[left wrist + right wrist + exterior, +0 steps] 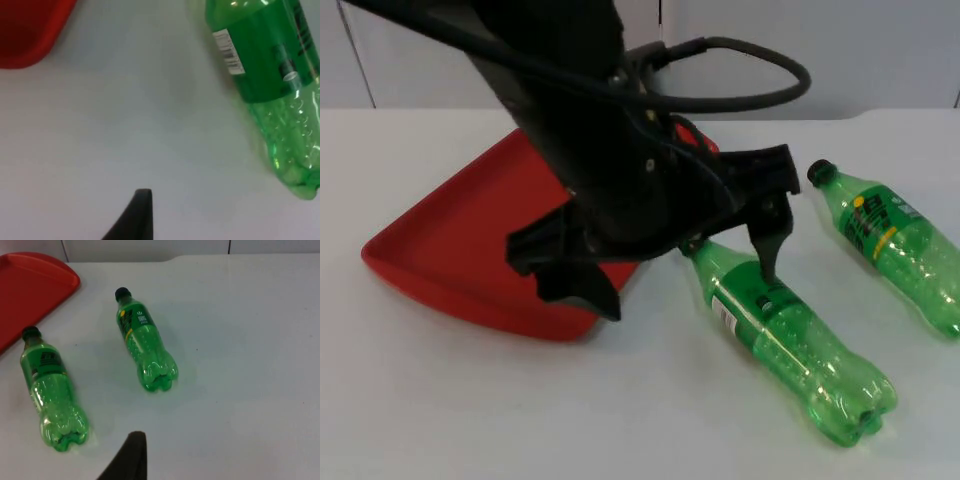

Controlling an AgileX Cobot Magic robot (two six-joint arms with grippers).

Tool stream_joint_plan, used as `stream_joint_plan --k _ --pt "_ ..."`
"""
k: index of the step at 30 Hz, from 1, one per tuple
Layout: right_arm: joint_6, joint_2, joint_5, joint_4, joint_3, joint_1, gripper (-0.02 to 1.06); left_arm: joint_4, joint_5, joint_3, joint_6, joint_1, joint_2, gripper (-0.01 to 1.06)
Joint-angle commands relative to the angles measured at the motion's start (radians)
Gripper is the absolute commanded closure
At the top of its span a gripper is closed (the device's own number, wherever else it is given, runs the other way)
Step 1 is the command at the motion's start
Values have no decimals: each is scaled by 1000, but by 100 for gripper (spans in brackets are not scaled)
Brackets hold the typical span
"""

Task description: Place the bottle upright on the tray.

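Two green bottles lie on their sides on the white table. The nearer bottle (780, 335) (265, 65) (50, 390) has its neck close to the red tray (450, 240) (25, 30) (30, 285). My left gripper (685, 292) hangs open just above this bottle's neck end. One of its fingers (767, 255) points down at the bottle's shoulder, and the other sits over the tray's front corner. The second bottle (895, 240) (145, 340), black-capped, lies further right. My right gripper (131, 460) waits high over the table, facing both bottles.
The tray lies flat at the left with its right edge next to the nearer bottle's cap. The left arm's body hides the tray's right part. White table stretches in front of the tray and the bottles. The grey wall closes the back.
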Motion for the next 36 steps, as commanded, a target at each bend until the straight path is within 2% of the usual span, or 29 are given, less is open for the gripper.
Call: stream_joint_plan --k 1,3,7,14,18,19,22,26,29,34,36 --pt "-1 -5 -6 3 6 -6 1 -47 -10 -66 -20 -5 47 0" --pt "-1 -5 -6 3 6 -6 1 -54 -3 -93 -20 -5 63 0" --pt "-1 -5 -6 3 6 -6 1 -13 68 -226 -61 -41 165 0" --pt "-1 -5 -6 3 6 -6 1 -3 89 -400 -119 -72 301 0" --pt "-1 -5 -6 3 6 -6 1 242 213 -491 -336 -88 355 0" --pt "-1 -5 -6 3 6 -6 1 242 213 -491 -336 -88 355 0" --pt "-1 -5 -6 3 6 -6 1 367 265 -502 -497 -99 364 0" --pt "-1 -5 -6 3 6 -6 1 364 271 -513 -514 -83 372 0" --pt "-1 -5 -6 3 6 -6 1 430 267 -513 -592 -83 372 0" --pt "-1 -5 -6 3 6 -6 1 453 267 -513 -652 -83 384 0" --pt "-1 -5 -6 3 6 -6 1 451 242 -513 -667 -83 406 0"
